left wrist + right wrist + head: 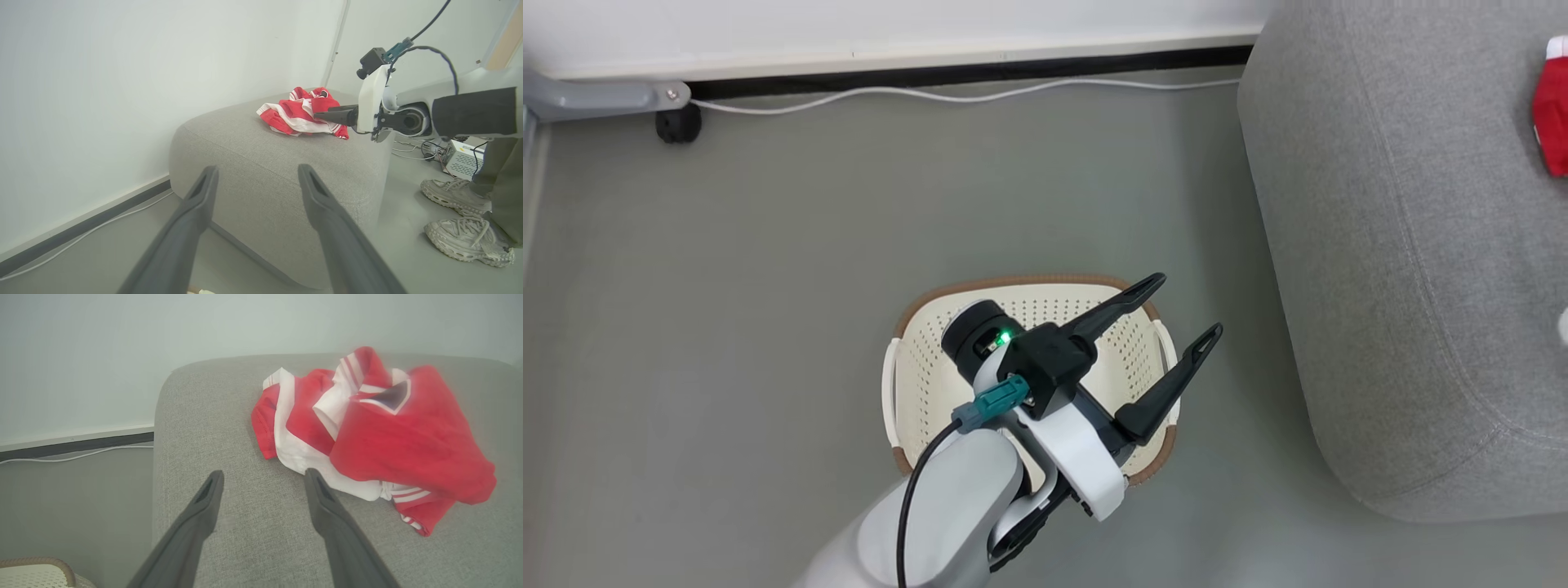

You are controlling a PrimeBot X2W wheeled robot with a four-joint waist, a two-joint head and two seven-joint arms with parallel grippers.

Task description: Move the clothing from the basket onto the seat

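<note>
Left gripper fingers spread apart, gripping nothing, over the basket on the floor near the seat. Right gripper also spread apart, nothing between the fingers, above the seat just beside the clothing. Clothing lies crumpled in a red-and-white pile on the seat. A person's shoes stand by the seat.

Both empty: left fingers spread wide, right fingers parted.

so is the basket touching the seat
Apart. The head view shows a strip of grey floor running between the basket and the rounded edge of the seat.
</note>
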